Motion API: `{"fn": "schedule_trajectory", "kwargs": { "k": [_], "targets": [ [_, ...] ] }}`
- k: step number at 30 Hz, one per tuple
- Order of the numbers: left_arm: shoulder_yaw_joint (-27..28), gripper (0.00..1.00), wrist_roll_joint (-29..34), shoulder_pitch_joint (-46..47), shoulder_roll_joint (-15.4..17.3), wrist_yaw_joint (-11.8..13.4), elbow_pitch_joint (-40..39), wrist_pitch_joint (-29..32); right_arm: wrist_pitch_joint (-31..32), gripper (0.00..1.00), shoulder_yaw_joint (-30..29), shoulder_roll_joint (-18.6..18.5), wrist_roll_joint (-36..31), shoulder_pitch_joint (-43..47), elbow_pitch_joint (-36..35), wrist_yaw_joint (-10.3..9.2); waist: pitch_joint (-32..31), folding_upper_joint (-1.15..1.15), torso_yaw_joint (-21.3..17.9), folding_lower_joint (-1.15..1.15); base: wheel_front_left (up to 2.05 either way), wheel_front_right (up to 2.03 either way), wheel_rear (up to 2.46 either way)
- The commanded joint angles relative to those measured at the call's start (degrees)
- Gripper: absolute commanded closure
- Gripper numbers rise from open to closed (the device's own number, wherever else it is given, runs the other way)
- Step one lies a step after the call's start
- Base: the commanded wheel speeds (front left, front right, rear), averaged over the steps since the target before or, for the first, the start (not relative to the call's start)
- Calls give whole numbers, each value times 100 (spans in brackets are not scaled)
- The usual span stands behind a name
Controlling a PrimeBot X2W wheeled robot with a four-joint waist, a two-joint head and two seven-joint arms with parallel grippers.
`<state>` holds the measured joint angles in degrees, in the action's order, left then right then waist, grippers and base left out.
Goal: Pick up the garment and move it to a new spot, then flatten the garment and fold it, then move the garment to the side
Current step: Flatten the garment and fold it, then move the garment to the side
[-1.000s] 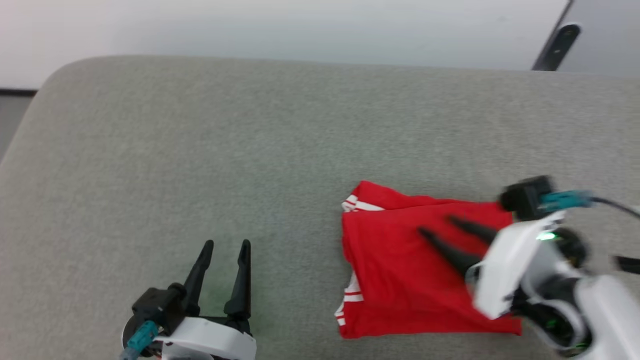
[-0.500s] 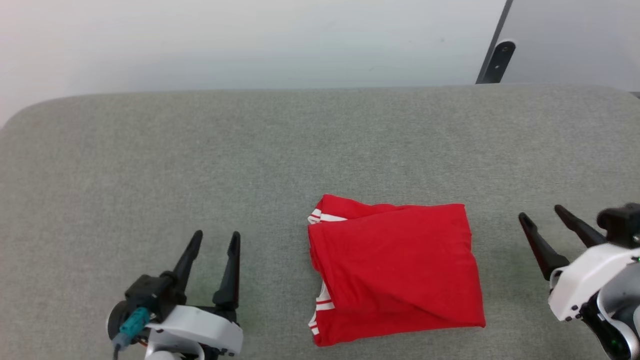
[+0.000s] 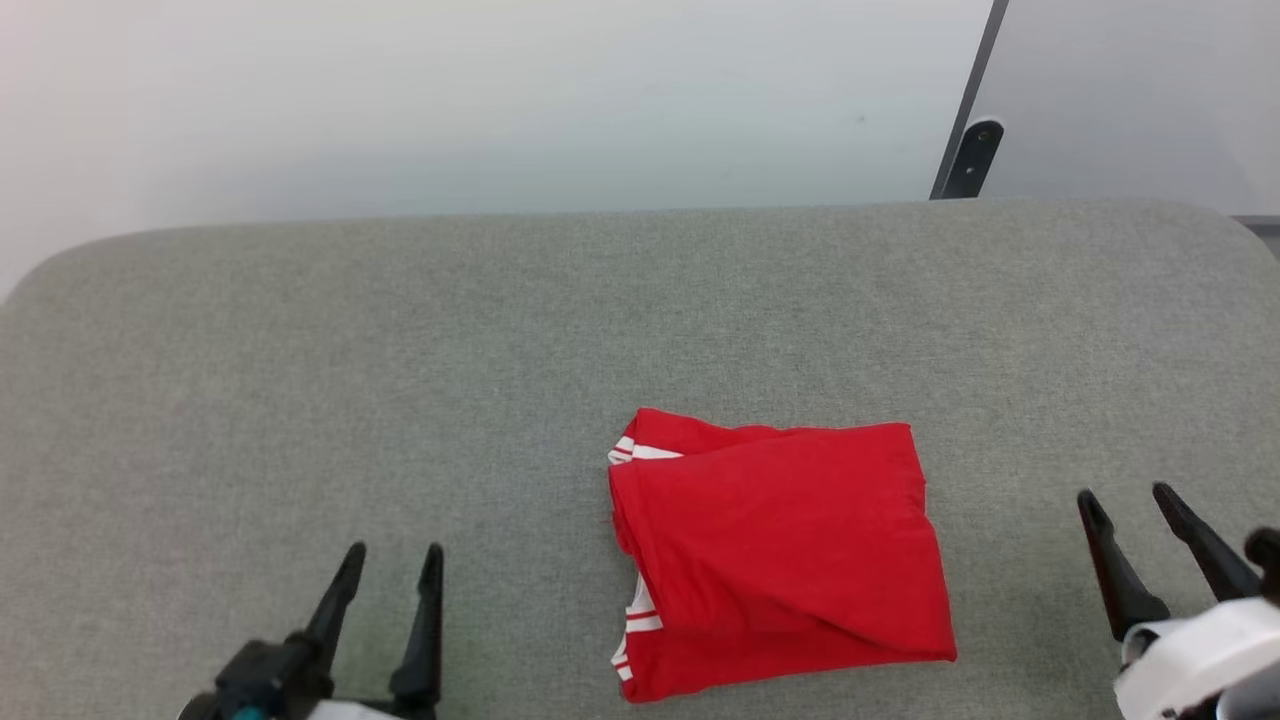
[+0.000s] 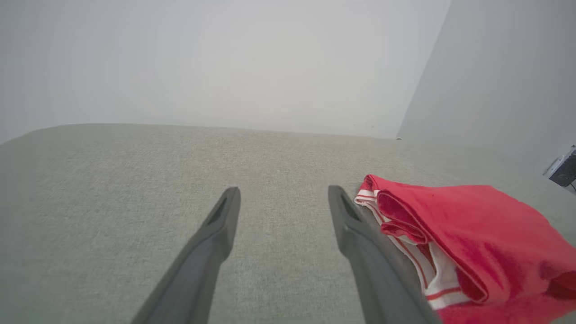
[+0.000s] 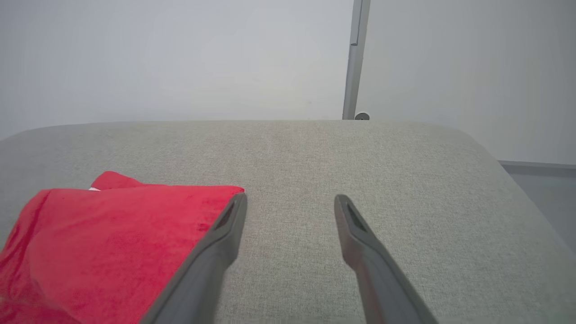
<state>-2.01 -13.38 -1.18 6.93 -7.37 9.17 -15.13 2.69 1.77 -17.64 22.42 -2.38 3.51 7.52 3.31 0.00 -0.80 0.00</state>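
Folded red garment (image 3: 780,555) on a grey fabric counter (image 3: 400,350), between the left gripper (image 3: 395,550) and right gripper (image 3: 1124,494).
The garment is set right of centre, apart from both grippers, whose jaws are spread wide and empty. Layered white-and-red striped trim (image 4: 366,196) is seen close up in the left wrist view; a grey post (image 5: 355,58) at the wall (image 5: 180,54) is seen in the right wrist view.

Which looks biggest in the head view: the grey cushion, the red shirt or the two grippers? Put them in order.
1. grey cushion, by far the largest
2. red shirt
3. left gripper and right gripper: they look about alike and the picture's edge cuts both off, so no ranking between them
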Motion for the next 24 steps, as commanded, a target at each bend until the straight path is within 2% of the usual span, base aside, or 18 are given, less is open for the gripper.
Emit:
{"fn": "schedule_trajectory", "kwargs": {
  "k": [1,13,24],
  "targets": [
    [66,0,61,-183,-18,14,-112,2,-34,0,-145,95,-40,204,-150,-6,-22,0,12,0,0,0,0],
    [468,0,183,-952,-90,115,-824,2,138,0,-741,606,-188,995,-1110,-6,69,0,43,0,0,0,0],
    [447,0,274,-952,-169,82,-892,2,263,0,-790,706,-194,1060,-1250,-6,101,0,64,0,0,0,0]
  ]
}}
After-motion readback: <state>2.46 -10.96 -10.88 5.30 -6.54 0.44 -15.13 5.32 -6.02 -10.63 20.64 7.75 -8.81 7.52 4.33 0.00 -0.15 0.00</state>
